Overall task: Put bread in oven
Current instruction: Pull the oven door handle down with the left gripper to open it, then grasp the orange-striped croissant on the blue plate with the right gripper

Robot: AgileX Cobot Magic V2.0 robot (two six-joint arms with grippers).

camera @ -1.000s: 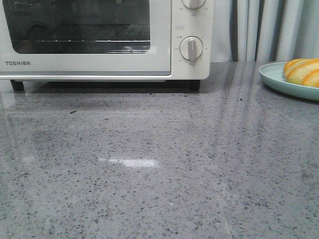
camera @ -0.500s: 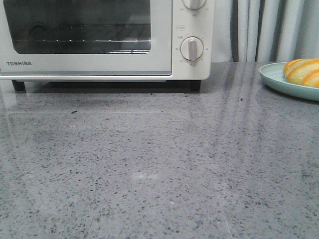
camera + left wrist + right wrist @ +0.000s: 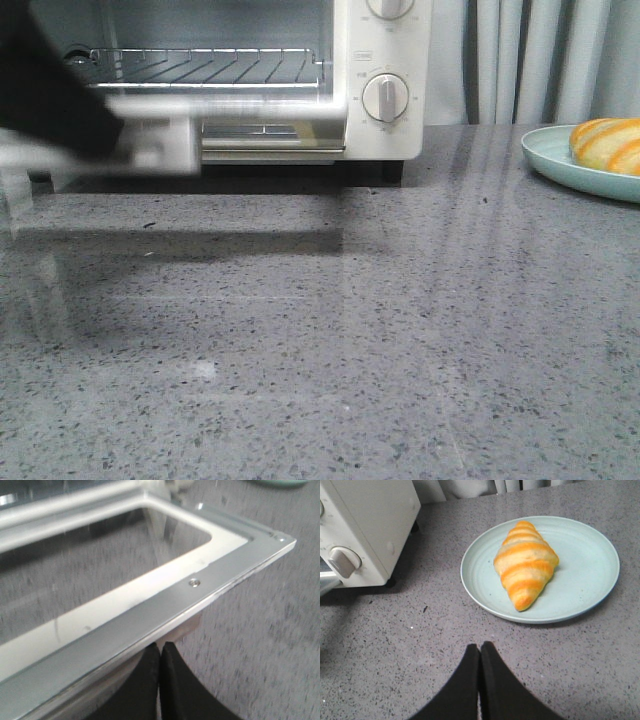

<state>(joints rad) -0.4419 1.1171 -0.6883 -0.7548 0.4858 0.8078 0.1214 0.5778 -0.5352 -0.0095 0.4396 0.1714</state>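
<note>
The white oven (image 3: 385, 60) stands at the back left with its door (image 3: 250, 108) swung down and blurred; the wire rack (image 3: 200, 65) inside shows. My left arm is a dark blur (image 3: 50, 90) at the door's left end. In the left wrist view my left gripper (image 3: 161, 647) is shut, its tips just under the front edge of the door (image 3: 150, 610). The bread (image 3: 608, 143) lies on a pale green plate (image 3: 560, 160) at the right. In the right wrist view my right gripper (image 3: 480, 647) is shut and empty over the counter, short of the plate (image 3: 585, 585) with the bread (image 3: 526, 562).
The grey speckled counter (image 3: 380, 330) runs from the oven to the front edge. Grey curtains (image 3: 530, 60) hang behind. The oven's dial knob (image 3: 385, 97) and its right side (image 3: 375, 515) face the plate.
The oven door was shut; it has now swung down and open, showing the rack. My left arm has come into the front view at the left.
</note>
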